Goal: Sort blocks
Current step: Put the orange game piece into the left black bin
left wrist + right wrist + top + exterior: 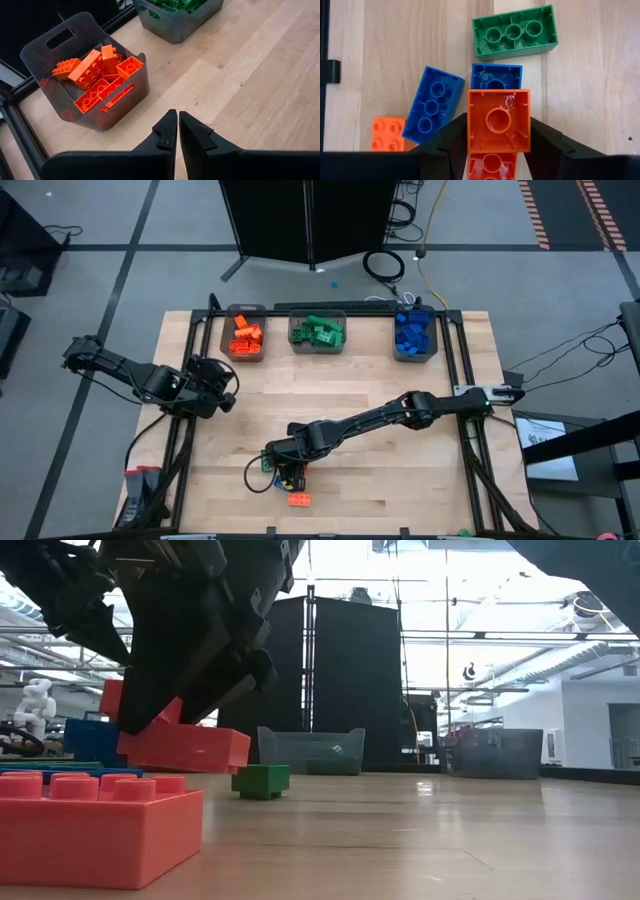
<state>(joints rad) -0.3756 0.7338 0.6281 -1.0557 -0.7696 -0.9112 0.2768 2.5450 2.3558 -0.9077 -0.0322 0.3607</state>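
Right gripper (498,150) clamped on an orange block (498,120), lifted off the table at the near edge, arm stretched long and low from the right side across the table. Below it lie a blue block (432,111), green block (515,31), another orange block (299,500). Left gripper (178,131) fingers together, arm bent, waiting near the orange bin (80,60); green bin (317,333) and blue bin (414,336) sit along the far edge.

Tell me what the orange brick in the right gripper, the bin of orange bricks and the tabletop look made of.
Orange brick, held by the right gripper: apparently hard moulded plastic, glossy; glints show on its hollow underside.
Bin: seemingly thin grey translucent plastic, matte; the bricks show through its wall.
Tabletop: probably light wood in joined strips, smooth finish; grain and seams show.
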